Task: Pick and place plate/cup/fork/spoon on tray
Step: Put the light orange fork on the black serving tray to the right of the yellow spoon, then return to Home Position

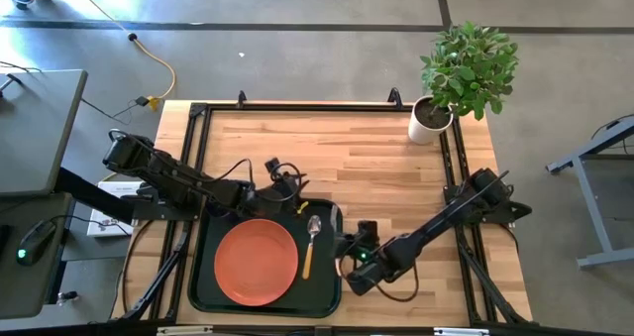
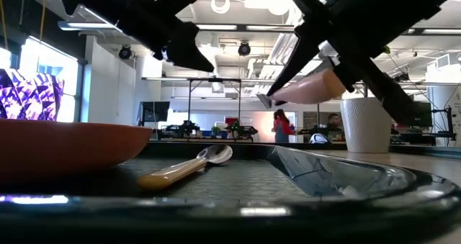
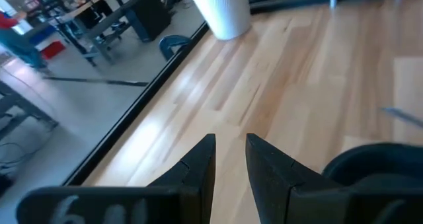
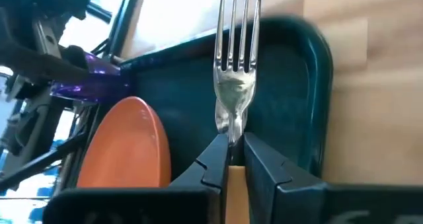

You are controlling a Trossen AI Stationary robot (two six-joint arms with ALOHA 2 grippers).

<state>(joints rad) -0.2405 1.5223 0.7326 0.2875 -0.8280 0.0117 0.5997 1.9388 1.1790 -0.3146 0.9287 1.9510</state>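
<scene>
Now right pincer (image 4: 229, 159) clamped on fork (image 4: 234, 65), held over tray (image 1: 203, 281) near its right rim (tines pointing across tray). Plate (image 1: 256, 262) and spoon (image 1: 310, 242) lie on tray, spoon just beside plate. Left pincer (image 3: 230, 159) at tray's far edge, fingers slightly apart, empty.

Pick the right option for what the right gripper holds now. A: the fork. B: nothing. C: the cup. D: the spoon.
A: in the right wrist view the right gripper has its jaws shut on the fork, tines pointing out over the tray, while the spoon already lies on the tray beside the plate.
</scene>
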